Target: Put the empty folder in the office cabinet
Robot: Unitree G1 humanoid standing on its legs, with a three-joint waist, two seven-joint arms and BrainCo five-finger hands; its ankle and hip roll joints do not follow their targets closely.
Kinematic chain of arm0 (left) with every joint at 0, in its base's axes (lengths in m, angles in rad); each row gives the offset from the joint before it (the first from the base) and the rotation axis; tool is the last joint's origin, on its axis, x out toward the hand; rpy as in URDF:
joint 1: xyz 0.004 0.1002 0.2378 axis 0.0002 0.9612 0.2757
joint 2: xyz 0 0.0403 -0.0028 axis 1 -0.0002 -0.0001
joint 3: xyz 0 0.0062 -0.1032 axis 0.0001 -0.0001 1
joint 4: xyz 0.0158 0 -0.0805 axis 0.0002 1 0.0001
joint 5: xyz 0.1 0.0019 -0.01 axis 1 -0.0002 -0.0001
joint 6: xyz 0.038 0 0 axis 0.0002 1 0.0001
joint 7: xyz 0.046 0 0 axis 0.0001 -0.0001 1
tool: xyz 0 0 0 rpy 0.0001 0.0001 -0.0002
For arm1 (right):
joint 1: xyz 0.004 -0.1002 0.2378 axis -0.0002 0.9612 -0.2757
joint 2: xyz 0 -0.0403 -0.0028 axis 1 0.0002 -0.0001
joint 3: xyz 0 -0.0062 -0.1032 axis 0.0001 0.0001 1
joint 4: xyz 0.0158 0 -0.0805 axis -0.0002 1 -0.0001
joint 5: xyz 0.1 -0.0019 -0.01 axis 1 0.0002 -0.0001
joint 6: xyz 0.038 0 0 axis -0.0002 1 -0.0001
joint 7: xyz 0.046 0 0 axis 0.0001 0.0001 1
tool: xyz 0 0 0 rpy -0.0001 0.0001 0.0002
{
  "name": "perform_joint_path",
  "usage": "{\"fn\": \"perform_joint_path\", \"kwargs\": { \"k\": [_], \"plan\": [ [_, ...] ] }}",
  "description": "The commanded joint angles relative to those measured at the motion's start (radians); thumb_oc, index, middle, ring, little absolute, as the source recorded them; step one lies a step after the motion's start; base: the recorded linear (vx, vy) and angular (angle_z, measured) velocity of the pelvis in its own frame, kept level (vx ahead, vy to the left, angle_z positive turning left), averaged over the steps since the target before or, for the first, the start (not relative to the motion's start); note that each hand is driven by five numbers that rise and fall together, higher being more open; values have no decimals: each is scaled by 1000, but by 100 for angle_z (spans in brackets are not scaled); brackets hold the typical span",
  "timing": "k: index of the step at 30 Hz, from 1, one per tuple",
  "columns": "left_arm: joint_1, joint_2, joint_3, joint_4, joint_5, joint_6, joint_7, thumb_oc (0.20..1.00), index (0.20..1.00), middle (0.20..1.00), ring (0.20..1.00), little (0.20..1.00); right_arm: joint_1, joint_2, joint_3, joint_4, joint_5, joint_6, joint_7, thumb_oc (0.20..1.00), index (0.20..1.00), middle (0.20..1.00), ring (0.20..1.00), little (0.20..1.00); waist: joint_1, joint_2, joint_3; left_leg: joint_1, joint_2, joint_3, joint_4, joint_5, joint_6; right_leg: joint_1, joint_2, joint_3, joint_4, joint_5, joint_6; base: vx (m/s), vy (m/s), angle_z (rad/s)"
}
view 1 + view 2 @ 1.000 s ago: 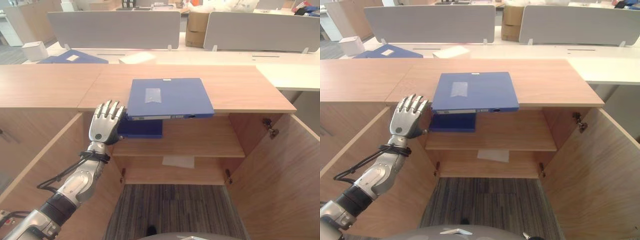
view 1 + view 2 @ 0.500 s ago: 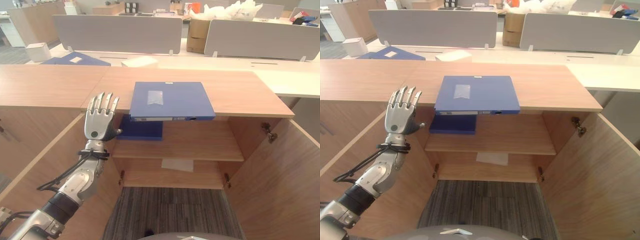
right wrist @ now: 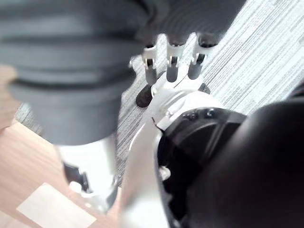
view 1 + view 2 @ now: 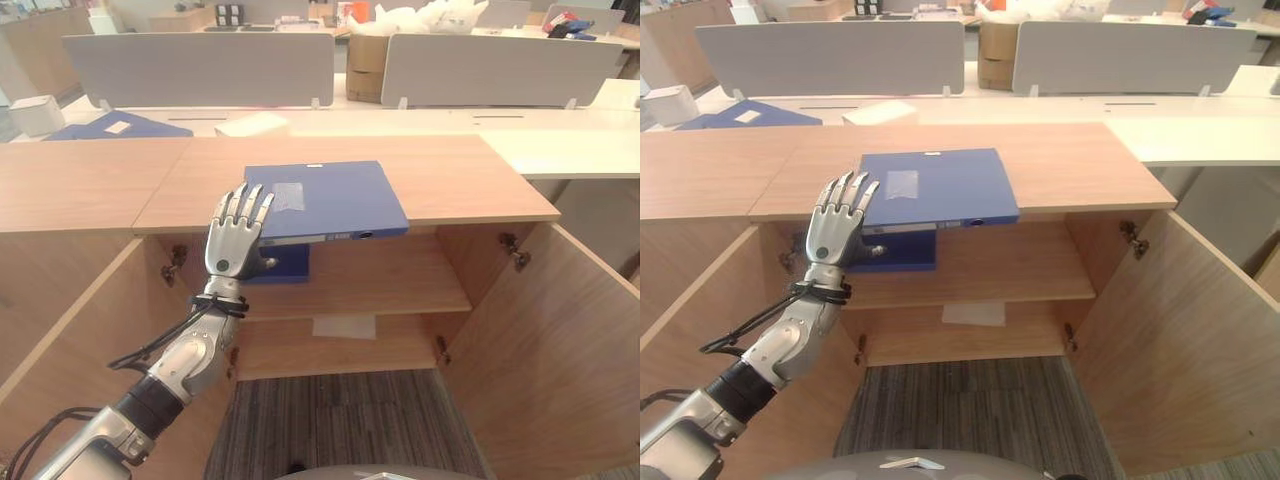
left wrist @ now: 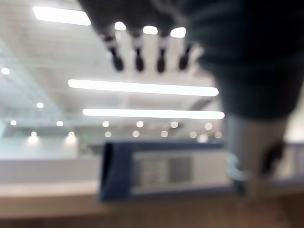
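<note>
A blue folder lies flat on the wooden cabinet top, its labelled spine facing me and jutting a little past the front edge. My left hand stands upright in front of the folder's left front corner, open, its straight fingers pointing up and holding nothing. Below, both doors stand open and a second blue folder lies on the upper shelf. My right hand hangs open at my side above the carpet.
A white sheet lies on the cabinet's lower shelf. The open right door and left door flank the opening. Behind are desks with grey dividers, another blue folder, a cardboard box and a white box.
The camera has shifted. My left hand has risen and come right, so its fingertips now reach the folder's left front corner. The folder has stayed in place.
</note>
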Motion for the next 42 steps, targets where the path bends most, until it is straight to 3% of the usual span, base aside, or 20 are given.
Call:
{"fn": "perform_joint_path", "kwargs": {
  "k": [1, 23, 42],
  "plan": [
    [-176, -3, 3, 43, -26, 11, 22, 1000, 1000, 1000, 1000, 1000, -46, -2, -13, 16, -23, 17, -2, 1000, 1000, 1000, 1000, 1000, -5, -20, 28, 63, -29, 3, 0, -181, 1, -45, 16, -7, 3, 26, 53, -15, 1, -3],
    [-272, -69, -85, 240, -69, 72, 85, 1000, 1000, 1000, 1000, 1000, -17, -19, -4, -11, -51, 30, -4, 1000, 1000, 1000, 1000, 1000, -52, -23, 19, 63, -21, 26, 0, -186, -6, -57, 31, 31, 3, 26, 57, 27, 3, -1],
    [-283, -67, -102, 362, -41, 65, 124, 1000, 1000, 1000, 1000, 1000, 1, -48, -2, -34, -52, 24, 28, 1000, 1000, 1000, 1000, 1000, -66, -22, 35, 46, -11, 43, 0, -173, -20, -82, 33, 48, 3, 38, 64, 9, 4, -2]
  ]
}}
